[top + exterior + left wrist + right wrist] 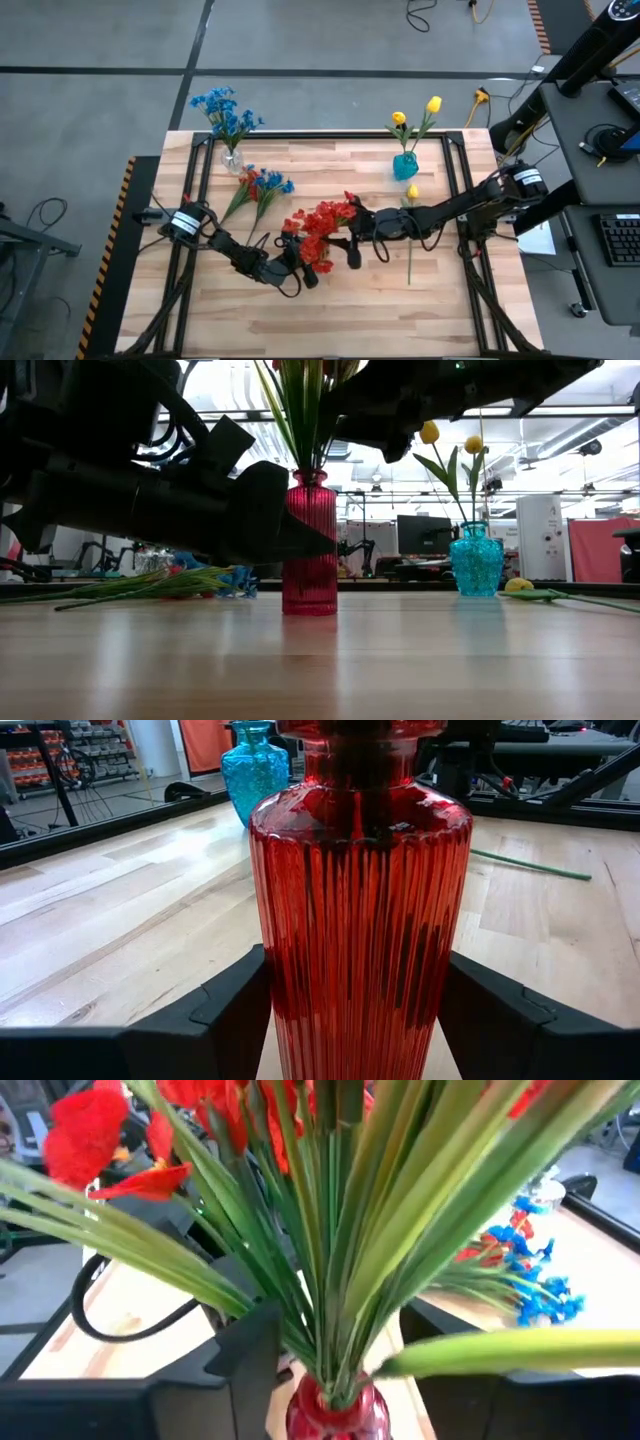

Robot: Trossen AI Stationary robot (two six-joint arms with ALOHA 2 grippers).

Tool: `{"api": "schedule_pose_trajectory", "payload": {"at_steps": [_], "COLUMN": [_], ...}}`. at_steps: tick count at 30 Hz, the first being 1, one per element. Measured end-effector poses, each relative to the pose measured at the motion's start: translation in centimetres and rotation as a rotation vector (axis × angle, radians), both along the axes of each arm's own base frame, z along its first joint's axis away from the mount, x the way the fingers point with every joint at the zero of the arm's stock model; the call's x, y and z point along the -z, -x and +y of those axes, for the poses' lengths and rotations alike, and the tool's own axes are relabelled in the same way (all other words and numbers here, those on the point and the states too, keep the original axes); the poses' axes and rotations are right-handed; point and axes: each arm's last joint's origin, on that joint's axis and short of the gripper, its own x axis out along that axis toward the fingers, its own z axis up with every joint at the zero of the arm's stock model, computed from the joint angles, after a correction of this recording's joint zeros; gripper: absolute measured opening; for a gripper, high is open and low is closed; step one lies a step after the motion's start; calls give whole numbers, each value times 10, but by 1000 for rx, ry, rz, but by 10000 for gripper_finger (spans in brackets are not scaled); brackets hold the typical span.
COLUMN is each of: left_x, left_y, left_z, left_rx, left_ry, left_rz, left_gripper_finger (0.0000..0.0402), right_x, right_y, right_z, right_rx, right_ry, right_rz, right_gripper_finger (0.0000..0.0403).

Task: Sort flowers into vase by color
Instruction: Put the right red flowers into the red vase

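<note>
Looking about halfway: red flowers [322, 232] are sitting in the red vase [360, 930], which the left gripper [355, 1020] fingers are pinching. The right gripper [352, 243] fingers are spread above it, while a mixed red-blue bunch [262, 185] and one yellow flower [411, 205] are lying on the tabletop [400, 320].

- No text, label, brand name, number or sign is readable in any view.
- Pale stickers on the arms' wrists show no legible print.

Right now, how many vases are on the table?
3: a clear vase with blue flowers at the far left corner, a teal vase with yellow buds far right, and a red vase mid-table, mostly hidden from above.
</note>
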Motion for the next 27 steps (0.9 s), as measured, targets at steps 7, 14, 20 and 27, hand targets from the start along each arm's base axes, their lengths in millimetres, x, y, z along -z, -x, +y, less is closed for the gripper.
{"api": "schedule_pose_trajectory", "payload": {"at_steps": [7,14,20,27], "left_x": [0,0,1,-1], "left_y": [0,0,1,2], "left_z": [0,0,0,-3], "left_rx": [-9,-9,-15,-8], "left_ry": [-1,1,0,6], "left_rz": [-2,-7,-3,-19], "left_gripper_finger": [229,245,273,293], "right_x": [-8,-19,-21,-19], "right_y": [10,19,21,22], "right_z": [-2,-4,-4,-3], "right_rx": [11,14,14,14], "right_ry": [-35,-44,-41,-44], "right_rz": [60,69,78,93], "right_gripper_finger": [220,221,221,221]}}
